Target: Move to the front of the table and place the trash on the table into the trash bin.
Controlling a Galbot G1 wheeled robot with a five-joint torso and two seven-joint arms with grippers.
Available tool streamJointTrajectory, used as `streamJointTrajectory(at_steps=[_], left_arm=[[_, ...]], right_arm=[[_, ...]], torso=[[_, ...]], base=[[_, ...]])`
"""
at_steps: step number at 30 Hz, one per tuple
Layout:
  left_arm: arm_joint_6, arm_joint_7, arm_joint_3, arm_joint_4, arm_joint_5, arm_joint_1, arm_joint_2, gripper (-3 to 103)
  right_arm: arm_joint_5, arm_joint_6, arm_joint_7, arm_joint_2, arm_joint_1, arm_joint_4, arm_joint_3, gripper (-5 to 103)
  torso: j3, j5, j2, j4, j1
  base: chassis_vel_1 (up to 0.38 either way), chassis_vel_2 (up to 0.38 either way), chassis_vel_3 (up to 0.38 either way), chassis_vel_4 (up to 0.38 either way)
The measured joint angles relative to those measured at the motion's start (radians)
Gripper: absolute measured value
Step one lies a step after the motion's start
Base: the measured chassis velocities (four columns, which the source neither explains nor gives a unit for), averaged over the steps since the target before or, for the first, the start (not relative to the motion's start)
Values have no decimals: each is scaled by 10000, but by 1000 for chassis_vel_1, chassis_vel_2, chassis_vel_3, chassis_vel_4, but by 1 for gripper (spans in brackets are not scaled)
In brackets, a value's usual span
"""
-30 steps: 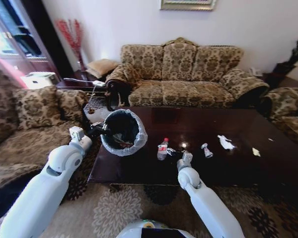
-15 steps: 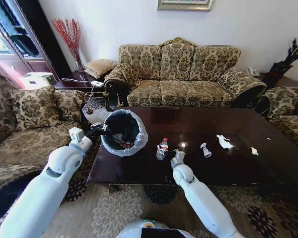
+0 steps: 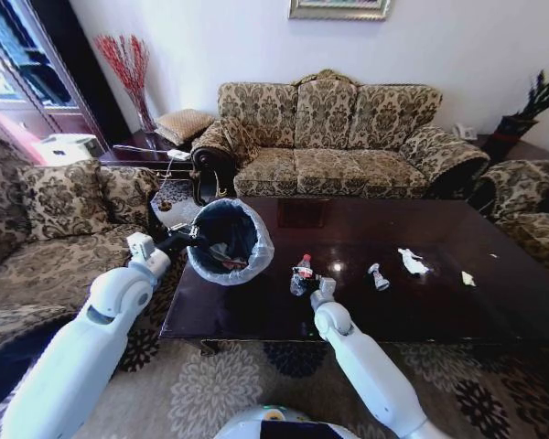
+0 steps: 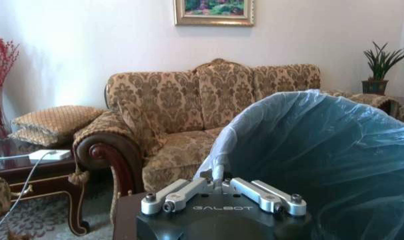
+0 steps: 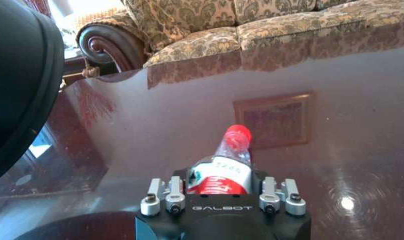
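The clear plastic bottle (image 3: 299, 274) with a red cap and label is at the near edge of the dark table (image 3: 421, 311). My right gripper (image 3: 311, 283) is closing on it. In the right wrist view the bottle (image 5: 223, 167) lies between that gripper's (image 5: 220, 182) jaws, cap pointing away. My left gripper (image 3: 190, 234) is shut on the bag-lined rim of the trash bin (image 3: 229, 240), held at the table's left end. The left wrist view shows this gripper (image 4: 219, 176) pinching the bin's bag (image 4: 322, 150). A small crushed bottle (image 3: 376, 276), crumpled white paper (image 3: 412, 262) and a tiny scrap (image 3: 468, 278) lie further right.
A patterned sofa (image 3: 339, 137) stands behind the table, with another sofa (image 3: 55, 219) to the left and an armchair (image 3: 531, 210) to the right. A dark side table (image 3: 146, 151) holds a white box and a cable. Patterned carpet (image 3: 256, 375) lies before the table.
My right gripper has moved left along the table's near edge and now has the red-capped bottle between its jaws. The left arm has kept the bin in place.
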Motion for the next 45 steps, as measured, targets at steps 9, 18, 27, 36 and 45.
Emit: streamJointTrajectory(at_steps=[9,18,27,36,45], left_arm=[[-44,32,-52,-48,-3,19,0,0],[-48,37,-52,-249,4,181,-61,0],[16,-32,-7,-401,-11,397,-203,0],[93,-64,-1,-503,30,713,-363,0],[20,-103,-82,-616,-169,641,-284,0]], right_arm=[[80,49,300,-136,112,244,132,28],[128,181,594,-627,423,1523,385,9],[1709,-28,136,-1720,2533,4579,696,1],[4424,145,-1477,-2921,5128,5713,-1419,1],[3102,447,-3074,-2827,6918,5116,-3873,1]], torso=[[3,2,-1,1,2],[3,5,-2,0,2],[2,3,-2,0,2],[2,2,-2,-1,2],[2,1,-2,1,2]], base=[[0,0,0,0],[0,0,0,0],[0,0,0,0],[0,0,0,0],[0,0,0,0]])
